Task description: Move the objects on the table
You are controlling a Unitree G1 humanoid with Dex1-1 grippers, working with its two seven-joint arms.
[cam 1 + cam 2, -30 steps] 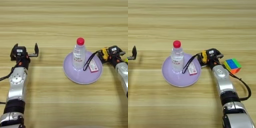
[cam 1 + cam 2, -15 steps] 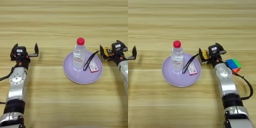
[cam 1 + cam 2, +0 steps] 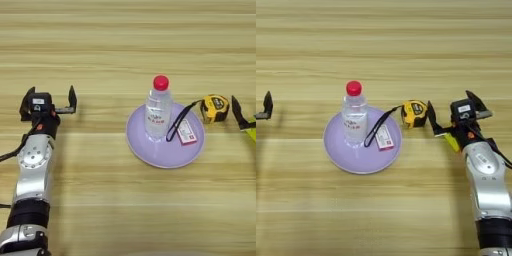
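While lying just left of the right tool (image 3: 455,115), gaping and seemingly empty, tape measure (image 3: 414,113) nearer it than left tool (image 3: 48,102), also spread.

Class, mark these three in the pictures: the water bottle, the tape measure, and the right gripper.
water bottle (image 3: 354,122), right eye view, on its clear body.
tape measure (image 3: 414,113), right eye view, on its yellow case.
right gripper (image 3: 455,114), right eye view, midway between its open fingertips.
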